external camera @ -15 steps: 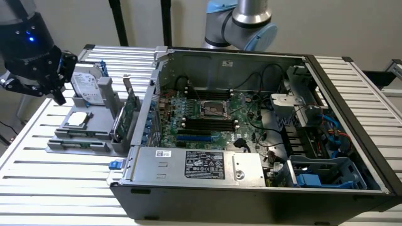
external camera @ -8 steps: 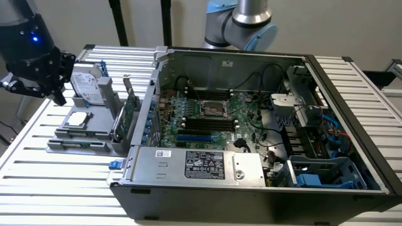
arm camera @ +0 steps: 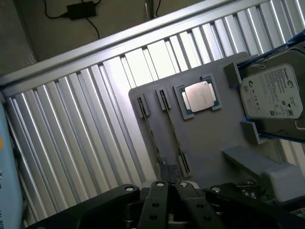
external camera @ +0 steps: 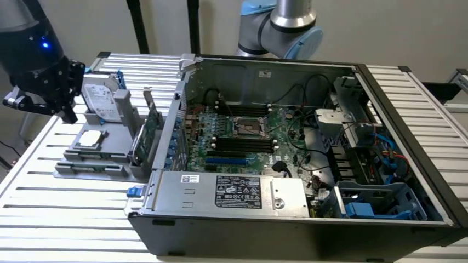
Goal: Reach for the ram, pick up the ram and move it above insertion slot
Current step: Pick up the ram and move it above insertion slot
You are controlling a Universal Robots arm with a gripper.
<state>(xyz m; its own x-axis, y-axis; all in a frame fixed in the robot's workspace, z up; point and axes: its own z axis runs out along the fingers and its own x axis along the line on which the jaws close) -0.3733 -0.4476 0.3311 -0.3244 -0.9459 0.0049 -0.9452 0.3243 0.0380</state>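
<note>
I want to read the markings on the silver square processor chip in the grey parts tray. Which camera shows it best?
The wrist view: the silver square processor chip faces the camera, large and unblocked in the grey parts tray. The exterior view shows the chip small and at a slant.

Counted from the floor: one robot arm (external camera: pixel 291 22), one gripper (arm camera: pixel 170 186), one open computer case (external camera: pixel 409 142), one slatted table (external camera: pixel 66 219). One grey holder (arm camera: pixel 209 138) carries one hard drive (arm camera: pixel 271 93), one processor chip (arm camera: pixel 202 95), one expansion card (external camera: pixel 150 131) and two narrow slots (arm camera: pixel 143 107), with at least one green ram stick (external camera: pixel 95 167) seen. Inside the case: one motherboard (external camera: pixel 201 159), one processor socket (external camera: pixel 252 126), one power supply (external camera: pixel 285 200) bearing two labels (external camera: pixel 239 194).
</note>
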